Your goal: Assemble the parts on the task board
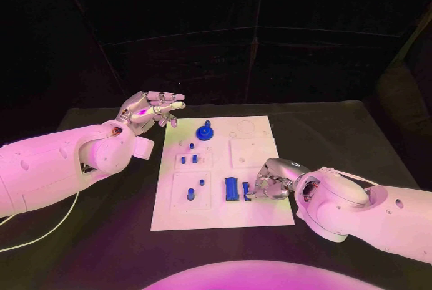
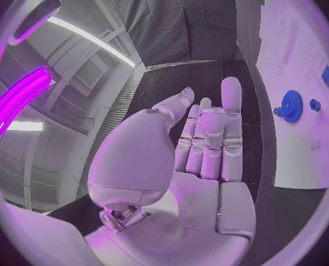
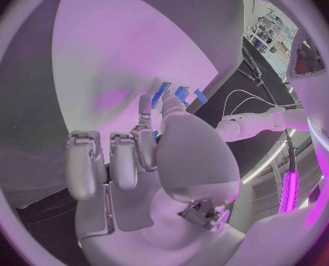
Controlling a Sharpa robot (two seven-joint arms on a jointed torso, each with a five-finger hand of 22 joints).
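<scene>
The white task board (image 1: 225, 209) lies in the middle of the black table. At its far end stands a blue gear (image 1: 205, 133) (image 2: 291, 105), and small blue pegs (image 1: 189, 159) sit in the left column. A blue block (image 1: 232, 189) stands near the board's middle, with a narrow blue part (image 1: 246, 190) (image 3: 163, 93) close beside it. My right hand (image 1: 270, 181) (image 3: 149, 153) hovers over the board, its thumb and a finger closed above that narrow part while the other fingers curl in. My left hand (image 1: 151, 108) (image 2: 201, 159) hovers off the board's far left corner, fingers apart and holding nothing.
Bare black table (image 1: 351, 134) surrounds the board on all sides. A white cable (image 1: 40, 231) trails across the table at the near left. Round and square recesses (image 1: 245, 146) mark the board's far right part.
</scene>
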